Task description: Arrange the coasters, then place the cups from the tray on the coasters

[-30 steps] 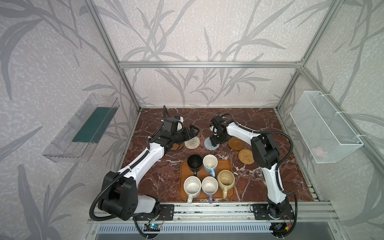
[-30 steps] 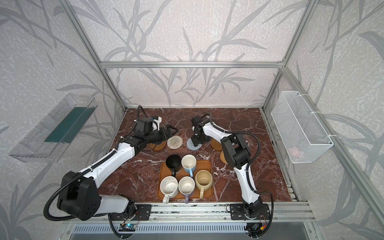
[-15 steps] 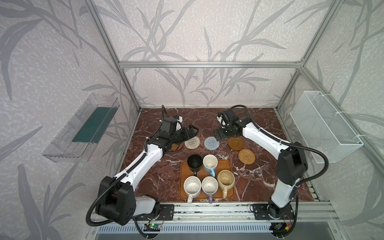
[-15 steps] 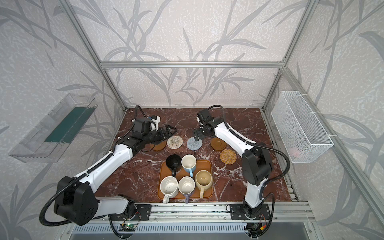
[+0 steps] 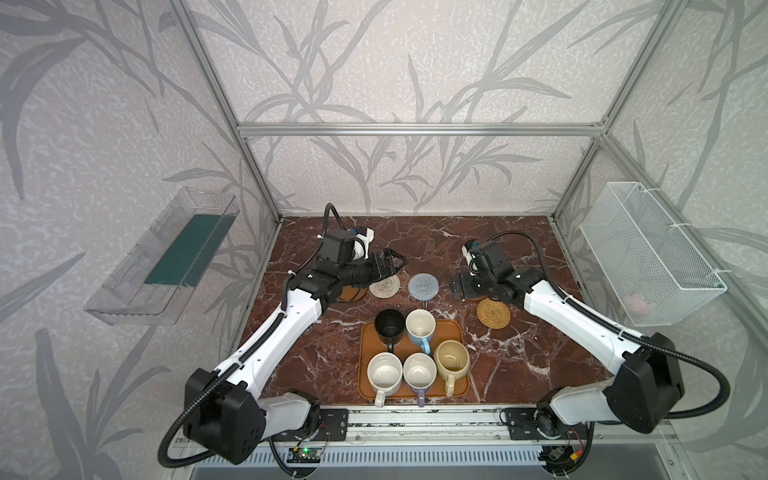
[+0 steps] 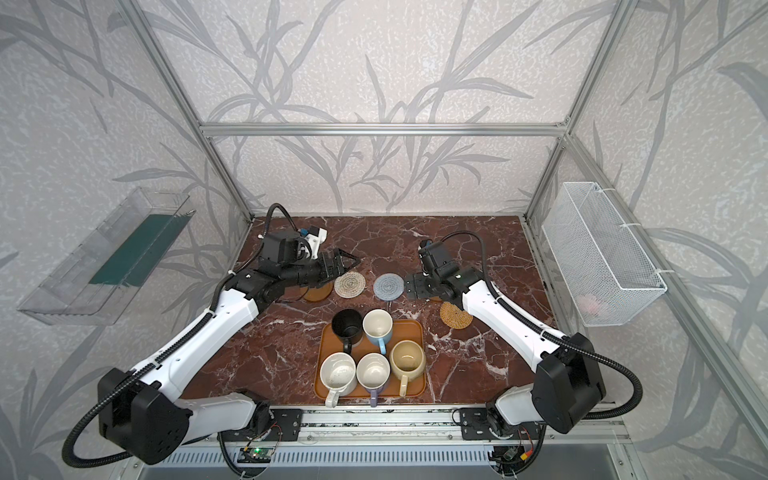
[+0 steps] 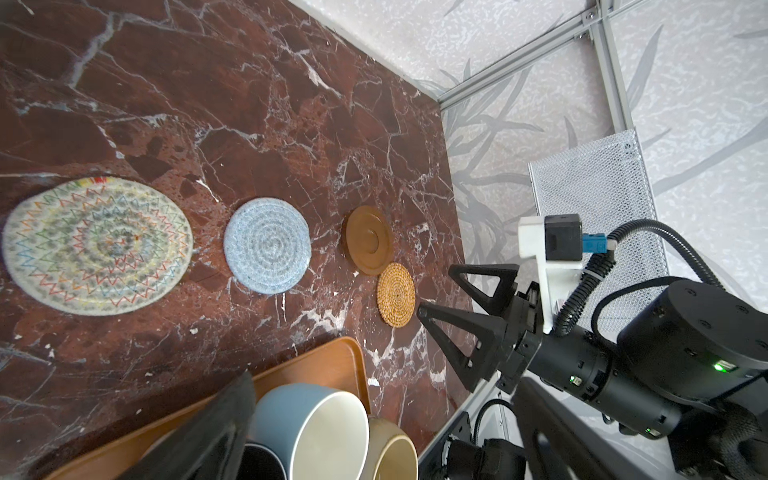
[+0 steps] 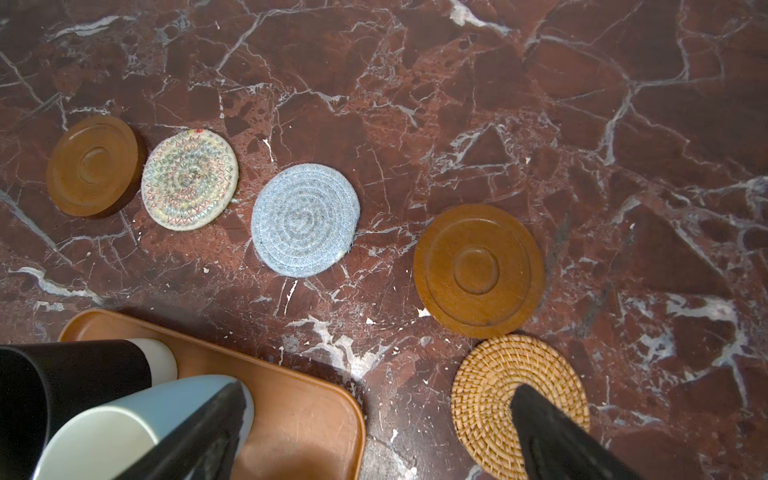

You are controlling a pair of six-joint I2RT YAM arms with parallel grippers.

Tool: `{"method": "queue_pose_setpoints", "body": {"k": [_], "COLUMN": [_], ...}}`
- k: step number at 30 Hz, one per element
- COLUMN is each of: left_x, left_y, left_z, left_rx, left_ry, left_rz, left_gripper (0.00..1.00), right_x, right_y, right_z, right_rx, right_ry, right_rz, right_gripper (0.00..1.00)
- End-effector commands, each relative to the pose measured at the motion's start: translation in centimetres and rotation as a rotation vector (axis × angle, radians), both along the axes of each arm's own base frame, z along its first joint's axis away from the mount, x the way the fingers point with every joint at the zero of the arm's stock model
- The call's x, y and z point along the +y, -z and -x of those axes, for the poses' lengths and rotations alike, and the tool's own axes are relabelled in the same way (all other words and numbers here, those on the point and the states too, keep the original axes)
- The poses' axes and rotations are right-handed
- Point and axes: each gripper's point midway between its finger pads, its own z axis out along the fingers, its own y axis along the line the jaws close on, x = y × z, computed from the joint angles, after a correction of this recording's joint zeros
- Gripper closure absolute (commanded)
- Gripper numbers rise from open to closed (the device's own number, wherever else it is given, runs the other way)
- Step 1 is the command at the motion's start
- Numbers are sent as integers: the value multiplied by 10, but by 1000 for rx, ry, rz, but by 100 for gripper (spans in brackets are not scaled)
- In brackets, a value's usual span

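Five coasters (image 6: 388,286) are lying flat on the worktop (image 5: 519,245) beyond the tray (image 8: 299,419), spread so each can take one cup:
- first wooden disc (image 8: 93,165), lying just beside the cream woven disc (image 8: 190,178)
- blue-grey woven disc (image 8: 305,219), lying apart
- second wooden disc (image 8: 478,270)
- rattan disc (image 8: 498,386), sitting just beside it, nearer the tray, breaking the row

Five cups (image 6: 376,370) are standing upright on the tray, awaiting transfer: black (image 5: 389,324), light blue (image 5: 420,326), speckled white (image 5: 384,370), lavender (image 5: 419,372), beige (image 5: 452,359).

The left gripper (image 5: 392,262) is hovering near the cream woven disc, jaws released, gripping nothing. The right gripper (image 7: 436,291) is hovering near the second wooden disc, jaws spread, empty.

Judgement: arranging is nearing completion, and the rattan disc is probably needing a nudge.
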Motion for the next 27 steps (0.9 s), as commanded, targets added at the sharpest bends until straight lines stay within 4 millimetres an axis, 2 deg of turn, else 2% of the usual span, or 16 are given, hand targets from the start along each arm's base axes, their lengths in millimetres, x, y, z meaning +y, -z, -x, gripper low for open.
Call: {"method": "queue_pose_setpoints", "body": {"k": [1, 10, 17, 19, 22, 24, 27], "left_x": [-14, -60, -85, -85, -84, -85, -87], "left_y": [-12, 13, 35, 38, 46, 51, 58], "left_z": [4, -11, -23, -26, -29, -30, -32], "left_rx": [1, 18, 57, 60, 69, 81, 94], "left_ry": [70, 183, 214, 215, 216, 217, 217], "left_rz": [13, -96, -106, -117, -151, -156, -154], "left_gripper": [1, 3, 5, 5, 5, 4, 3], "right_x": [-4, -25, -25, -22, -17, -15, -15], "right_y": [-6, 39, 76, 85, 95, 109, 117], "right_z": [-11, -24, -32, -35, -40, -42, -45], "right_rx": [-45, 91, 180, 202, 216, 236, 245], "right_ry": [61, 176, 190, 189, 175, 174, 172], "right_rz": [-63, -94, -62, -57, -60, -55, -36], "right_gripper": [1, 1, 3, 6, 17, 22, 28]}}
